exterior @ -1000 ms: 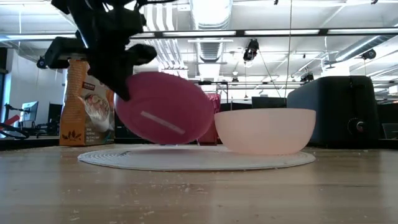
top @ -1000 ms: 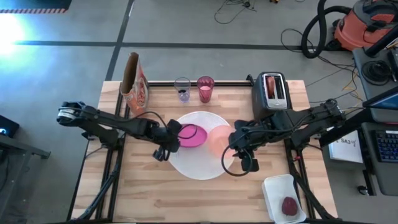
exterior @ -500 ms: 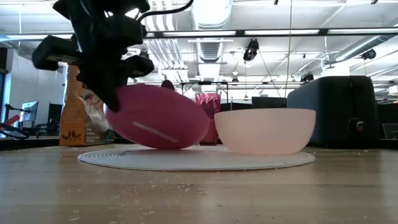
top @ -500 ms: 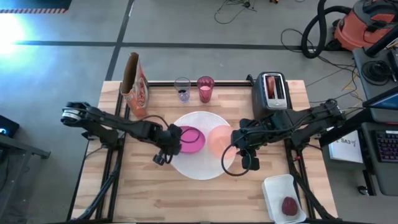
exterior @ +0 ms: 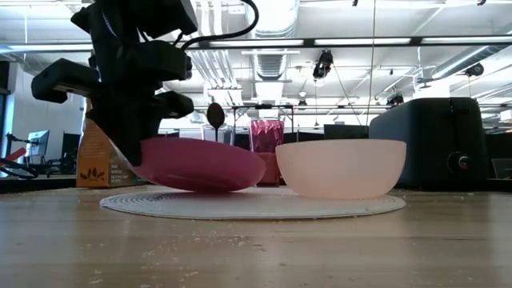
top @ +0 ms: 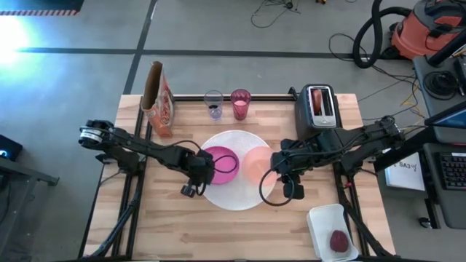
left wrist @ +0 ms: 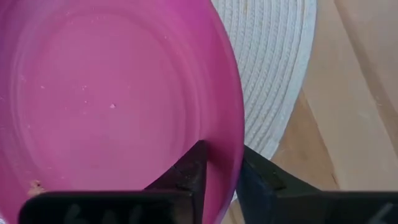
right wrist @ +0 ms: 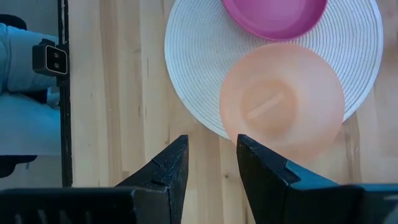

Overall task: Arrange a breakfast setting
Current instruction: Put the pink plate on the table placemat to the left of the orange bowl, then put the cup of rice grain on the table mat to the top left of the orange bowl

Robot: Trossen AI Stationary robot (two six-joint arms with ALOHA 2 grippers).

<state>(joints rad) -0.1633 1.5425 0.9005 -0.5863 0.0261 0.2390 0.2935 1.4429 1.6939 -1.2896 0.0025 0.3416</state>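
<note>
- Setting the magenta plate [top: 223, 160] down now: a second ago I had it tipped up on edge above the big white round disc [top: 234, 191], and here it lies almost flat on the disc's left half, its underside touching the weave in the low view.
- My left gripper [top: 200, 166] is at the plate's left rim, one finger inside and one outside; the fingers [left wrist: 186, 174] are easing apart, though the rim is between them yet, so I call it a loosening grip, not a release.
- The translucent pink bowl [top: 256, 163] sits upright on the disc's right half, just beside the plate.
- My right gripper [top: 282, 171] hovers beside the bowl with its fingers apart and nothing between them.
- That means only the bowl is placed; the plate is still being set down. The pink tumbler [top: 240, 104] waits at the table's back edge, bread stands in the toaster [top: 320, 106], and the small dark-red fruit [top: 338, 241] lies in its white tray [top: 320, 222].
</note>
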